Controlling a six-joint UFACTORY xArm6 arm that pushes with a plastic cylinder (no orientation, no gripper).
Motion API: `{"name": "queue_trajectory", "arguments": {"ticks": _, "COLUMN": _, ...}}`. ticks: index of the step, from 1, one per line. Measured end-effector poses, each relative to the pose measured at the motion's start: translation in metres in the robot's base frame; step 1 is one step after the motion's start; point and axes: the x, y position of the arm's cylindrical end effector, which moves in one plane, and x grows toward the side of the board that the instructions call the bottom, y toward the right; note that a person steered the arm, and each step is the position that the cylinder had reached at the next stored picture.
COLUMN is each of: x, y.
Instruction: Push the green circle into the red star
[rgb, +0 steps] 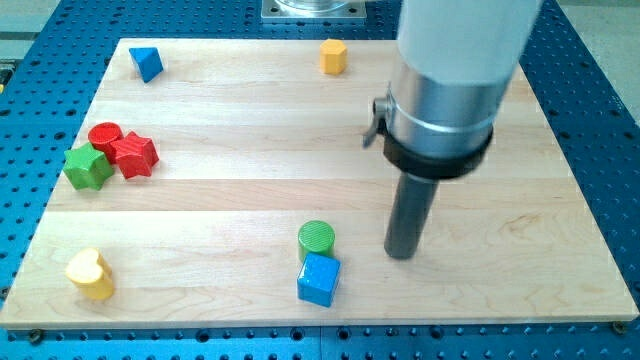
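Note:
The green circle (317, 239) sits low in the middle of the wooden board, touching the blue cube (319, 279) just below it. The red star (133, 154) lies at the view's left, pressed between a red circle (104, 136) above-left and a green star-shaped block (87, 167) to its left. My tip (401, 253) rests on the board a short way to the right of the green circle, apart from it. The rod hangs from a big grey cylinder at the view's top right.
A blue triangle (147, 63) lies at the top left, a yellow hexagon-like block (333, 56) at the top middle, a yellow heart (90, 273) at the bottom left. The wooden board (250, 190) sits on a blue perforated table.

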Motion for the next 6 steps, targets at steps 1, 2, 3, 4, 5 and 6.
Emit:
{"name": "queue_trajectory", "arguments": {"ticks": 1, "x": -0.004, "y": -0.069}}
{"name": "queue_trajectory", "arguments": {"ticks": 2, "x": -0.014, "y": -0.143}}
{"name": "queue_trajectory", "arguments": {"ticks": 3, "x": -0.035, "y": -0.216}}
{"name": "queue_trajectory", "arguments": {"ticks": 4, "x": -0.053, "y": -0.239}}
{"name": "queue_trajectory", "arguments": {"ticks": 5, "x": -0.052, "y": -0.209}}
{"name": "queue_trajectory", "arguments": {"ticks": 6, "x": -0.088, "y": -0.240}}
